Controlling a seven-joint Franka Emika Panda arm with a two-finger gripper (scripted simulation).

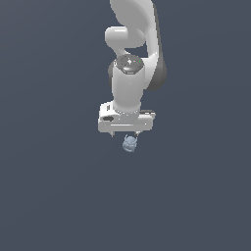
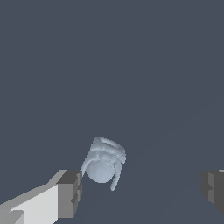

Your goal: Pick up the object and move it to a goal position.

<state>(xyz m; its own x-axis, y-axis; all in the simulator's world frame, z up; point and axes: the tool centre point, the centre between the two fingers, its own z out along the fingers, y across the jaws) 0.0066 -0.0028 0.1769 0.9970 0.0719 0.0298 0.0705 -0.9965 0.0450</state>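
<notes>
One small thing matters here: the object (image 1: 129,143), a pale blue-grey lump with a plain, opaque skin. In the exterior view it sits just off my gripper (image 1: 125,133), toward six o'clock from the white body of my hand. My gripper (image 2: 141,189) stands wide, holding nothing. In the wrist view one of my fingers (image 2: 70,194) is just beside the object (image 2: 103,162), nearly touching it, and the other finger (image 2: 213,189) is well apart from it, so the lump is off centre between my jaws.

It looks light to me, being so much narrower than my hand. Its shape is a rounded bulb with ribbed bands around one end and a thin curved strand hanging beside it. I judge the smooth round part could slip or roll under a squeeze; whether it is soft I cannot tell. I would centre myself over it first, then close across the ribbed bands, where the ridges should give my pads some purchase, and keep off the thin strand.
</notes>
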